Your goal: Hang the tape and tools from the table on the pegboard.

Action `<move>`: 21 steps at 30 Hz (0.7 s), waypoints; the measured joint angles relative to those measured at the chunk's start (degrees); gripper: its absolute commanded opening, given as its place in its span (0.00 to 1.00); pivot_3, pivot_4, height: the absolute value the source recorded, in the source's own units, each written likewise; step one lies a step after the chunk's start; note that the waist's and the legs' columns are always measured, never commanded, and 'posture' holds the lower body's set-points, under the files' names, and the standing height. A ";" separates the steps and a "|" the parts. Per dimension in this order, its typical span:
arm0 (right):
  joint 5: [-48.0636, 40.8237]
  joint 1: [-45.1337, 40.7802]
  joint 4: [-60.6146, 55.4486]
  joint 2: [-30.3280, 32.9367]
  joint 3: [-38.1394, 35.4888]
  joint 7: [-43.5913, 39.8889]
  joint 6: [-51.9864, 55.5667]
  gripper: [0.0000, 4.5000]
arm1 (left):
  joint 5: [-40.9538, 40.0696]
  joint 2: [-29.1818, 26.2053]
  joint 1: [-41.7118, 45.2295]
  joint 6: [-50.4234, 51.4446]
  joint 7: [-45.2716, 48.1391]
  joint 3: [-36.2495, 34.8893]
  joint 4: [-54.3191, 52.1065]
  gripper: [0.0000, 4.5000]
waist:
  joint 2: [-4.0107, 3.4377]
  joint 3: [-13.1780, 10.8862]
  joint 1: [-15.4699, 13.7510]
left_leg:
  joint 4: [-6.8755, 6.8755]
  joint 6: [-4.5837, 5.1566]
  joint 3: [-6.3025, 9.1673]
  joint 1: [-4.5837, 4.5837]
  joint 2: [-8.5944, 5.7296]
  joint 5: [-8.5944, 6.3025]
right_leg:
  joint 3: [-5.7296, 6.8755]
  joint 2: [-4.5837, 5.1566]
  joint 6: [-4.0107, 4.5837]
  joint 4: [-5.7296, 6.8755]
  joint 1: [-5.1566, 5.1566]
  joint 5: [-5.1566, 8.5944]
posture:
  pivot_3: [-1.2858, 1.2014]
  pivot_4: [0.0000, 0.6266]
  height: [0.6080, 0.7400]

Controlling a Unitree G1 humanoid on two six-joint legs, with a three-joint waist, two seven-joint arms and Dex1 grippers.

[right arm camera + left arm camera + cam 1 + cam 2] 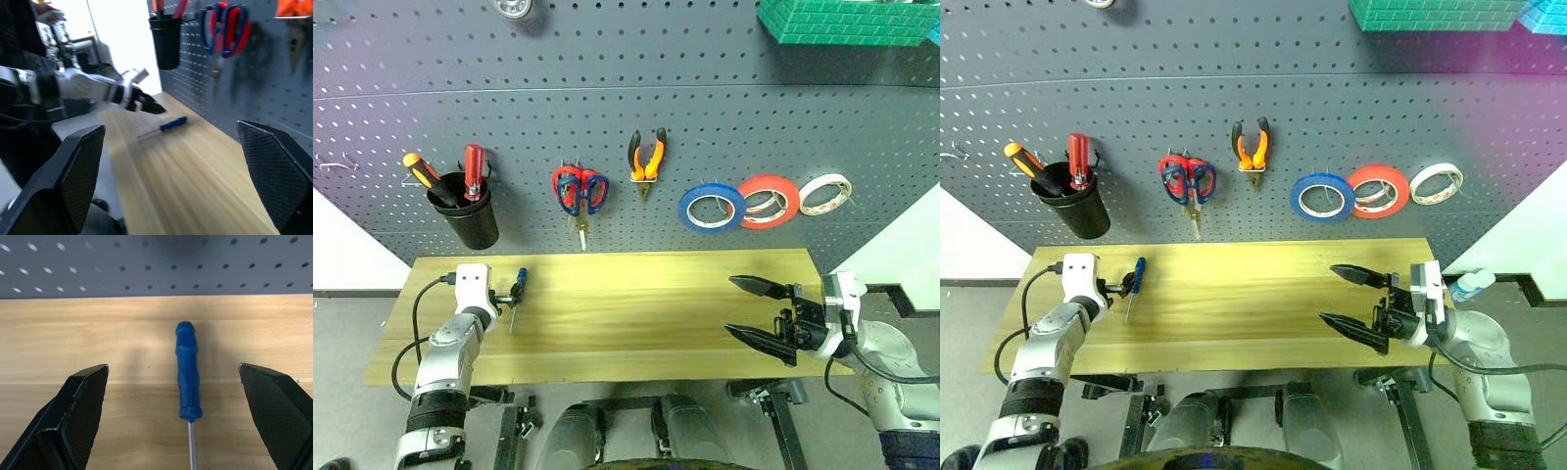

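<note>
Now the blue-handled screwdriver (188, 374) is framed between the wide-apart fingers of the left gripper (188, 431).
Closed off-centre, it could be rolled along the table (656, 313); the right gripper (751, 311) gapes empty.

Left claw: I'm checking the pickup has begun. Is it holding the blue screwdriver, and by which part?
Nothing is held. The left claw stands open, its fingers either side of the blue screwdriver lying on the table, touching nothing.

Blue-handled screwdriver (188, 377) lies flat on table (636, 313); blue tape (712, 208), pliers (647, 157) apparently hang on pegboard (607, 108).
</note>
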State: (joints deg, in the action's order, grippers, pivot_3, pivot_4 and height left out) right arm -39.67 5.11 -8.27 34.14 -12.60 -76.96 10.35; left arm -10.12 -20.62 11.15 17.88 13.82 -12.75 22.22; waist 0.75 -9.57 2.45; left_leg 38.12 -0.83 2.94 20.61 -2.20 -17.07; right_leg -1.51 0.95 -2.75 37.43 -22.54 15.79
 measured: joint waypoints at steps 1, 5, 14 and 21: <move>-0.03 0.06 -0.46 0.25 0.00 0.16 0.28 1.00 | 0.04 -0.07 0.47 -0.14 0.12 0.08 0.55 0.99 | 0.04 -0.18 0.01 | -0.01 0.01 0.00 0.05 0.00 0.00 | 0.01 0.01 0.00 -0.03 -0.03 0.00 | 0.46 0.32 0.93; -0.06 0.93 -1.41 0.66 -0.06 1.26 1.11 1.00 | 0.24 -0.09 2.43 -0.42 0.49 0.67 2.17 0.99 | 0.09 -0.73 0.01 | -0.02 0.03 0.00 0.82 0.00 -0.01 | 0.05 0.03 0.00 -0.07 -0.76 -0.03 | 0.45 0.35 0.93; -0.44 3.34 -3.98 0.72 -0.57 3.76 1.89 1.00 | 1.65 0.02 5.07 1.03 0.09 2.13 5.42 0.99 | 0.09 -2.54 0.12 | -0.11 0.13 -0.01 0.89 0.00 -0.08 | 0.07 0.08 0.01 -0.13 -0.83 -0.03 | 0.45 0.40 0.93; -1.09 5.24 -5.36 1.08 -1.77 4.86 2.45 1.00 | 2.91 0.19 6.53 0.65 -0.48 2.88 10.06 0.99 | 0.20 -3.75 0.12 | -0.12 0.13 -0.01 0.94 0.00 -0.07 | 0.08 0.09 0.01 -0.14 -0.89 -0.03 | 0.44 0.42 0.93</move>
State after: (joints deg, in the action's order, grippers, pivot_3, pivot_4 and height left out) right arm -40.76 10.35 -13.63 35.22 -14.37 -72.10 12.80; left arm -7.21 -20.42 17.69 18.53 13.34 -9.88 32.28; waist 0.95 -13.32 2.57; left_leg 38.00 -0.69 2.93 21.55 -2.19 -17.15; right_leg -1.42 1.03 -2.74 37.30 -23.43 15.76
